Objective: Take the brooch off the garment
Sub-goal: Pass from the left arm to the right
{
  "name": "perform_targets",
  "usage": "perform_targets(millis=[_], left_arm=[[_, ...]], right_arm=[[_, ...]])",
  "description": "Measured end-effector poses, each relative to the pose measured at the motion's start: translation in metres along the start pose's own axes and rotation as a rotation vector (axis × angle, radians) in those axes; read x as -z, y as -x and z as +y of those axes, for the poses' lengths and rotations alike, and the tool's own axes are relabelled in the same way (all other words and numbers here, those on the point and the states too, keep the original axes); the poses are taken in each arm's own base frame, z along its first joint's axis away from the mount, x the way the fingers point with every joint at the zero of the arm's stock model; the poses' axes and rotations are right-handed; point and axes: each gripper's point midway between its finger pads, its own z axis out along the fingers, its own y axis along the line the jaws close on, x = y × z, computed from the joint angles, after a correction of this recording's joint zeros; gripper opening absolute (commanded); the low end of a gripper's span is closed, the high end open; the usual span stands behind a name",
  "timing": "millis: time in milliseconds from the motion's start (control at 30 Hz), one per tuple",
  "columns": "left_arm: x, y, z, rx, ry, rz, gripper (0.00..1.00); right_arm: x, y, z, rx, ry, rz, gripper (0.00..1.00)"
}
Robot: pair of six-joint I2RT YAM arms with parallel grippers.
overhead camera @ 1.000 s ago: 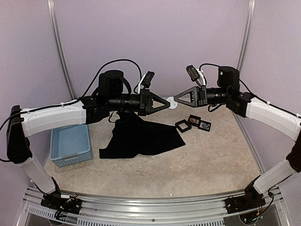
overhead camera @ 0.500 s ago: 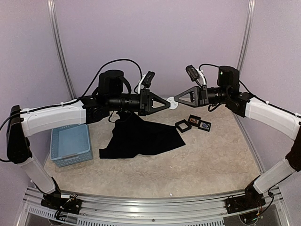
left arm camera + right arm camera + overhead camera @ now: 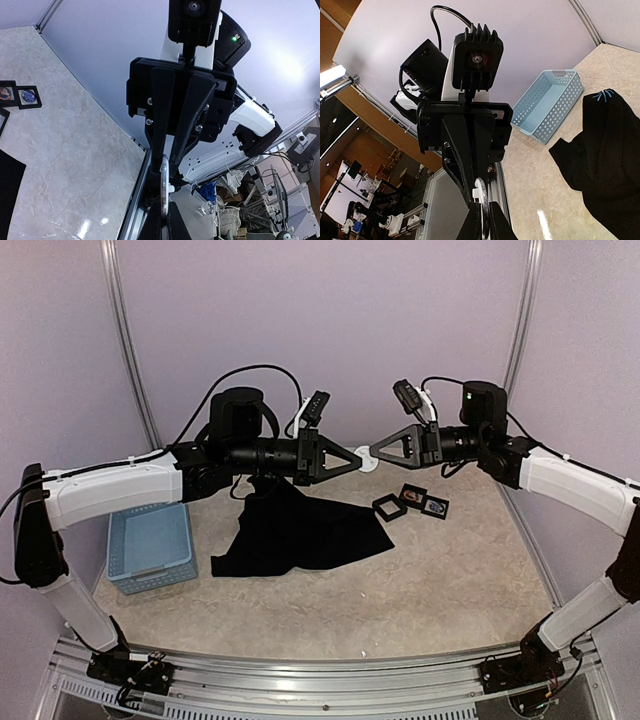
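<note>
**Q:** Where is the brooch relative to the two claws?

**A:** A small pale round piece, which looks like the brooch (image 3: 366,453), hangs in mid-air exactly between them. The left claw (image 3: 356,456) and the right claw (image 3: 377,452) point straight at each other on a level line, tip to tip, high above the counter (image 3: 450,580). Neither arm is nearer, since the piece sits at both tips at once.

**Q:** How are the claws set?

**A:** Both are pressed together. In each wrist view the piece is seen edge-on as a thin pale sliver. Its long edge runs along the line of the two claws, and it reaches into both pairs of fingers. Both claws appear to pinch it, though which one bears it cannot be told.

**Q:** And the garment?

**A:** The black garment (image 3: 300,535) lies crumpled on the counter well below the claws, under the left arm and apart from the brooch. A light-blue basket (image 3: 150,545) sits to its left, and small dark display cases (image 3: 412,502) to its right.

**Q:** What does the next move depend on?

**A:** Probably on that shared line. One claw would have to let go and draw back along it without tipping the piece out of the other
</note>
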Motion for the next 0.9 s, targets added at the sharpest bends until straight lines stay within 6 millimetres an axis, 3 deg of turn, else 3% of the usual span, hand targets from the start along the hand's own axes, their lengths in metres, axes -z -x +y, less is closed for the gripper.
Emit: perform_targets(millis=[333, 400, 433, 533, 633, 700, 900], left_arm=[[0.001, 0.001, 0.003, -0.012, 0.031, 0.005, 0.01], [0.001, 0.002, 0.003, -0.018, 0.036, 0.009, 0.12], [0.001, 0.002, 0.003, -0.022, 0.038, 0.009, 0.22], [0.000, 0.006, 0.006, -0.034, 0.061, 0.001, 0.66], [0.000, 0.009, 0.012, -0.044, 0.097, -0.019, 0.93], [0.001, 0.011, 0.018, -0.054, 0.127, -0.034, 0.99], [0.019, 0.011, 0.047, -0.073, 0.292, -0.113, 0.99]], right_arm=[[-0.001, 0.000, -0.001, -0.002, 0.007, 0.002, 0.00], [-0.001, 0.000, -0.001, 0.001, 0.009, 0.002, 0.00], [-0.001, 0.000, -0.001, 0.003, 0.009, 0.001, 0.00], [-0.001, 0.001, -0.002, 0.012, 0.002, -0.005, 0.00], [0.000, 0.005, -0.007, 0.039, -0.038, -0.027, 0.00], [0.002, 0.007, -0.012, 0.063, -0.085, -0.042, 0.00], [0.021, 0.019, -0.038, 0.189, -0.365, -0.075, 0.00]])
